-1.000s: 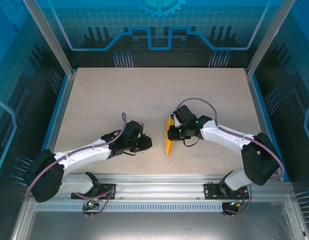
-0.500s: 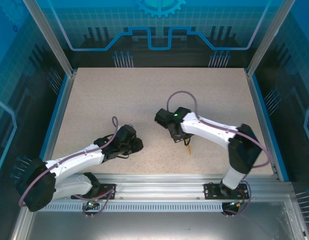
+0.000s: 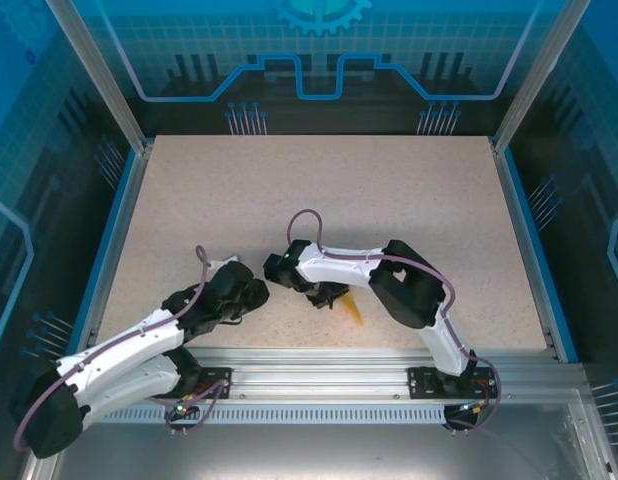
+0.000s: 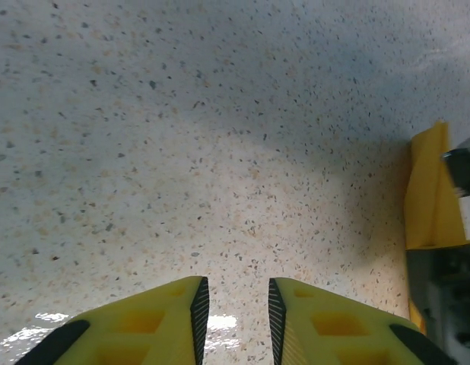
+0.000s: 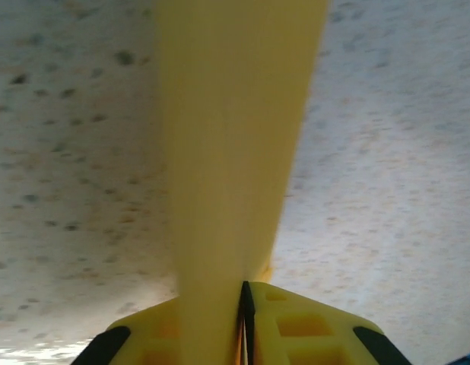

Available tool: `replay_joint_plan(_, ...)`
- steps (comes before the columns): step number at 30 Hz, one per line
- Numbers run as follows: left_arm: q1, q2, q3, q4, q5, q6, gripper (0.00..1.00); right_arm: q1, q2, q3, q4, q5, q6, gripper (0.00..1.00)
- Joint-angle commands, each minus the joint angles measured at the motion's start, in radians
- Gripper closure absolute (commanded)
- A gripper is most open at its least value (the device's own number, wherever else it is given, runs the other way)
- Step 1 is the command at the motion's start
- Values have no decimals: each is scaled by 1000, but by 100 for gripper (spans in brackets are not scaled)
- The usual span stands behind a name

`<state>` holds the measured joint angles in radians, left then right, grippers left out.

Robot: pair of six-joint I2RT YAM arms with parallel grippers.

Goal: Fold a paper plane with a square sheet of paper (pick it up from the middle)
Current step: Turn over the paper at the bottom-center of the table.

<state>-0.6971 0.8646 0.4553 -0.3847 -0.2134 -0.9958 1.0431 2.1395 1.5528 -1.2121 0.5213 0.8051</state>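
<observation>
The folded orange-yellow paper (image 3: pixel 352 309) is a narrow pointed shape near the table's front middle, and my right gripper (image 3: pixel 327 297) is shut on it. In the right wrist view the paper (image 5: pixel 235 137) runs as a blurred yellow band from the shut jaws of the right gripper (image 5: pixel 244 287) up to the top edge. My left gripper (image 3: pixel 257 292) sits just left of it, low over the table. In the left wrist view the left gripper (image 4: pixel 235 293) is open by a narrow gap holding nothing, and the paper (image 4: pixel 429 190) stands at the right edge.
The speckled beige table (image 3: pixel 319 190) has a blue rim (image 3: pixel 117 220) on both sides and blue-patterned walls beyond. A metal rail (image 3: pixel 319 360) with both arm bases runs along the near edge. The right arm's elbow (image 3: pixel 409 290) is folded close near its own base.
My right arm swung left and toward the near edge, carrying the paper with it. My left arm drew back to the left, and its jaws parted slightly.
</observation>
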Motion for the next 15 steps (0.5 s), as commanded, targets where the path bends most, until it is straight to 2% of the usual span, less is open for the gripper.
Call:
replay_joint_plan(1,9,-41,-24,-49,-42,-25,68,15,23,24,64,-115,23,85)
replay_joint_plan(5,9,-53,-26,-59,-35,-23,67,16,21,18,134,-190,2,78)
replay_joint_plan(8,10,-51,-23,-58,-23,-16,67,15,-2,2,194,-255,-29,64)
replay_joint_plan(15,9,-39,-24,-33,22,-1,65,-9,-240,-170,414,-413,-90,42)
